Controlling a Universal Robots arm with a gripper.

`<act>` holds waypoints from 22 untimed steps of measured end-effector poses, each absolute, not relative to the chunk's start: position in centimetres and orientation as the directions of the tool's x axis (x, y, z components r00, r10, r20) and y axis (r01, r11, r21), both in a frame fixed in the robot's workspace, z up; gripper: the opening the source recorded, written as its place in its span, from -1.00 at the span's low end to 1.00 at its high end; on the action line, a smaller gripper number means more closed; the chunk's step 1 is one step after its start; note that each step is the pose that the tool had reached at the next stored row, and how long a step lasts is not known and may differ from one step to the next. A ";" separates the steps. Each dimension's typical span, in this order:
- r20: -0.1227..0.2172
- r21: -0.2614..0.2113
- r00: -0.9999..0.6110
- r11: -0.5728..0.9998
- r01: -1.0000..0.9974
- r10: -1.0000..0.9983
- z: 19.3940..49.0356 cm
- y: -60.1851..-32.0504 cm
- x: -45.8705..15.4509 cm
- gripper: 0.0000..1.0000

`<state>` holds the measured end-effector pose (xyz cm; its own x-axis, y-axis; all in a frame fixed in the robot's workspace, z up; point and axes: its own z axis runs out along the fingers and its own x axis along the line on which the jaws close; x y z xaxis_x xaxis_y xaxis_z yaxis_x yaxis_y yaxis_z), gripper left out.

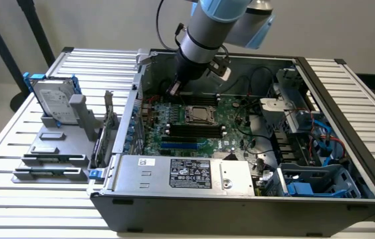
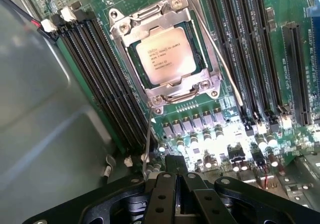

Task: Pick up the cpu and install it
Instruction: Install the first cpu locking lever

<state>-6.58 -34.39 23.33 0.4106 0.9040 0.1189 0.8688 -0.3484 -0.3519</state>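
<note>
1. Closest to us is our pincer (image 2: 172, 183), black, with its two fingers pressed together. We see nothing pinched between them.
2. Just past its tip we see a thin wire lever (image 2: 148, 139). The tip is very near the lever's end, but we cannot tell if it touches.
3. Farther on, the chip (image 2: 166, 54) lies flat in its socket on the green board (image 2: 200, 112). It is silver, with small writing on top.
4. Around the chip, and over its edges, lies a shiny metal frame (image 2: 122, 27). It looks folded down to us.
5. So we think the picking up and the putting in are done. The chip is in its place and our pincer carries nothing.
6. What may be left is the locking. We cannot tell if the lever is hooked down yet.
7. In the exterior view, our arm reaches down into the open computer case (image 1: 234, 201), which lies on the desk (image 1: 15, 209). Our pincer hangs over the board, near the socket and a little toward the exterior view's left.
8. Outside the case, on the exterior view's left, a hard drive (image 1: 51, 102) stands in a blue holder, well apart from our work.
</note>
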 end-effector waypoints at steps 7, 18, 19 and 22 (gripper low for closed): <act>0.130 -0.356 0.436 -0.368 0.859 0.891 23.4 -34.4 -7.7 -0.79; 0.140 -0.361 0.538 -0.463 0.809 0.831 24.0 -34.4 -7.9 -0.79; 0.141 -0.362 0.547 -0.471 0.805 0.825 24.0 -34.4 -8.0 -0.79; 0.145 -0.364 0.566 -0.488 0.793 0.811 24.1 -34.4 -8.2 -0.79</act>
<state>-8.18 -34.40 24.10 0.5664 0.8112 0.1455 0.7930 -0.4884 -0.3642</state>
